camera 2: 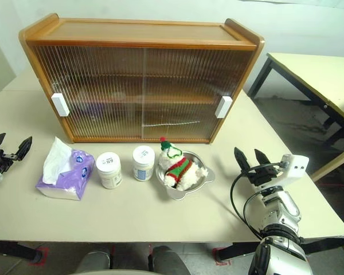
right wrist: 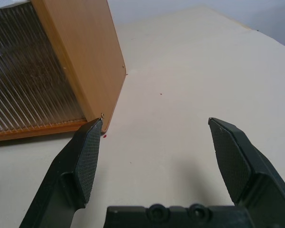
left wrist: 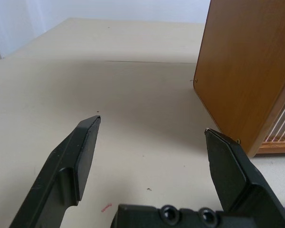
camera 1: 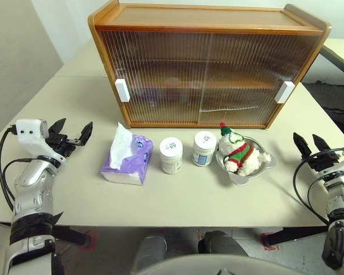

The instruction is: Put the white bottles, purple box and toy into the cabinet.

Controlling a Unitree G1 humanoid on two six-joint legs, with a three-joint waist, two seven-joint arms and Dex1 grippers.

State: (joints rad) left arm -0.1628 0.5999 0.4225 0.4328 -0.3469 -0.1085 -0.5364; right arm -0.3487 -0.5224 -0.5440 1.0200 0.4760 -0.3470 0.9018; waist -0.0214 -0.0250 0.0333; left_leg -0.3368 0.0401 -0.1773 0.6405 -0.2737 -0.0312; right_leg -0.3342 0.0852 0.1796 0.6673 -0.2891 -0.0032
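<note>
Currently nothing is stowed: purple box (camera 1: pixel 128 162), two white bottles (camera 1: pixel 171 154) (camera 1: pixel 204 148) and toy (camera 1: pixel 238 153), the toy lying in a steel bowl (camera 1: pixel 268 164), sit in a row on the table (camera 1: pixel 178 200) just in front of the cabinet (camera 1: pixel 206 66), whose doors look closed. Judged first step: slide a door by its white handle (camera 1: pixel 122 90), pushing level along the track. Left gripper (camera 1: pixel 72 133) and right gripper (camera 2: pixel 251 158) hang spread wide, empty, touching nothing.
</note>
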